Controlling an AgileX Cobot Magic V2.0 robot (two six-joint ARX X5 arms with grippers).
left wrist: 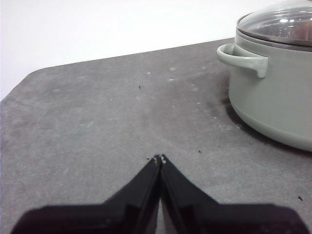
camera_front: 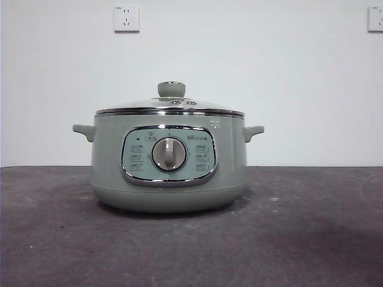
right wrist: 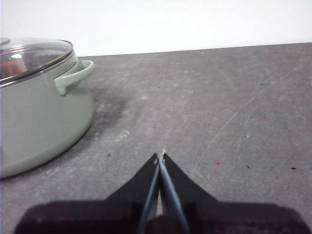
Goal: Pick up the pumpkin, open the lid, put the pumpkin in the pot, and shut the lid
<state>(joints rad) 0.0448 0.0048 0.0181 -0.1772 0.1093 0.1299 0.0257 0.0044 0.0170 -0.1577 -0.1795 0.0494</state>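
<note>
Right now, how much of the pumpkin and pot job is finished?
The lid sits closed on the pot. A reddish-orange patch shows through the glass in both wrist views; it may be the pumpkin, but I cannot be sure. Nothing is in hand: the left gripper and the right gripper are shut, empty, away from the pot. If the pumpkin is inside, nothing is left.
</note>
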